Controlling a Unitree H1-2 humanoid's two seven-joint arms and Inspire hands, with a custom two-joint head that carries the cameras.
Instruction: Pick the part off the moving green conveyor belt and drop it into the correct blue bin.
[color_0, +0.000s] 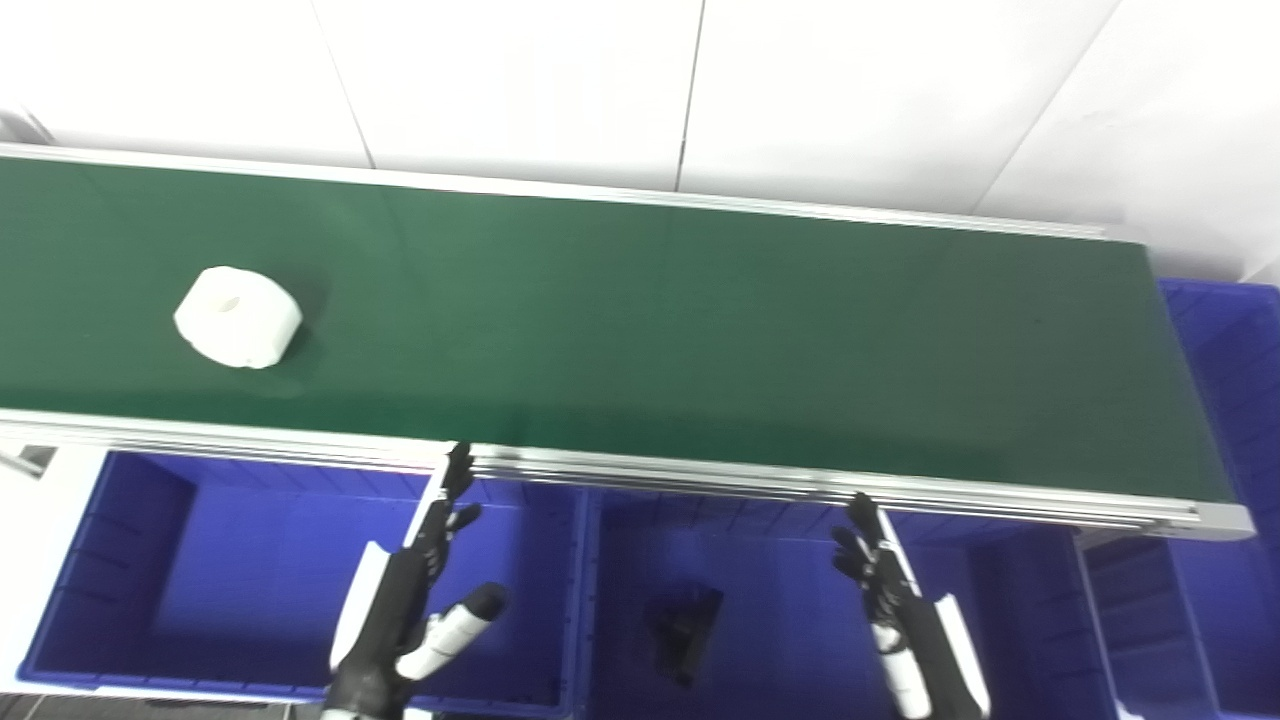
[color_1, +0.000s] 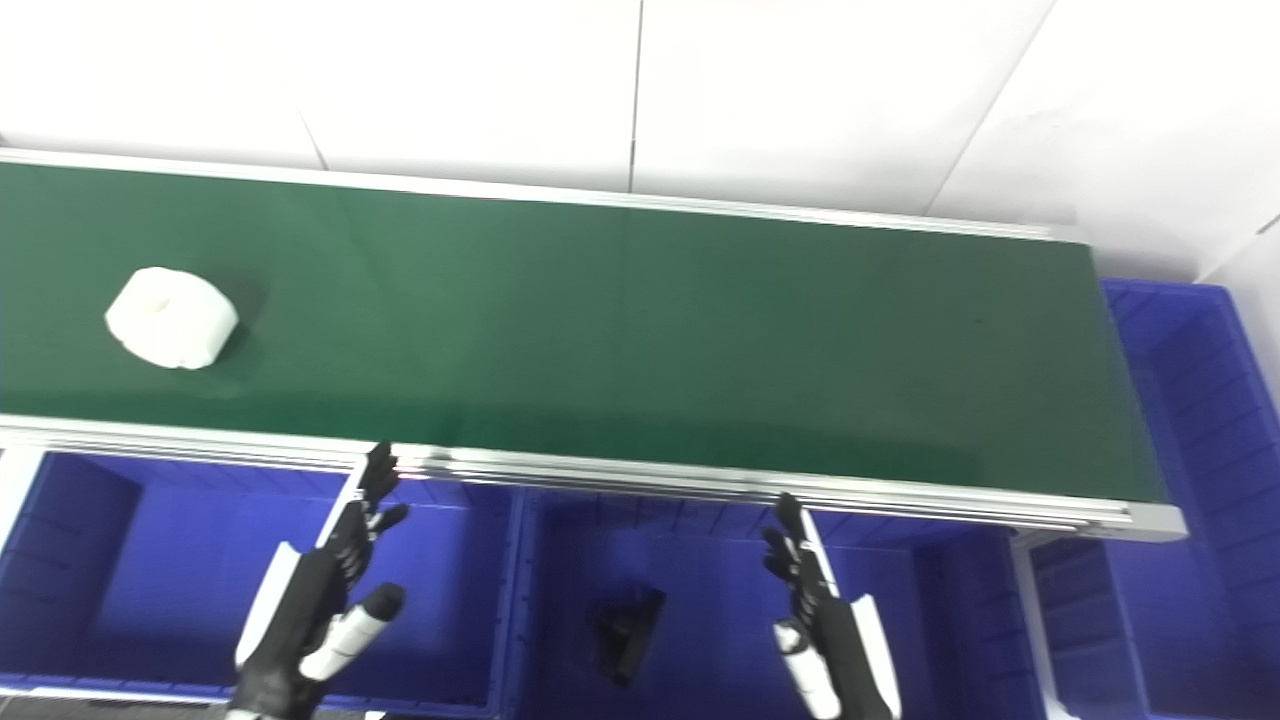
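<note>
One white part (color_0: 238, 317) on the green belt (color_0: 640, 330), far toward its left end; no writing legible anywhere.
Left hand (color_0: 405, 600) and right hand (color_0: 900, 610) both hover empty below the belt's near rail, fingers spread, well apart from the part. Left bin (color_0: 110, 560) under the belt shows bare floor; middle bin (color_0: 790, 640) holds a dark piece (color_0: 685, 625). More blue bins (color_0: 1230, 350) past the belt's right end.
</note>
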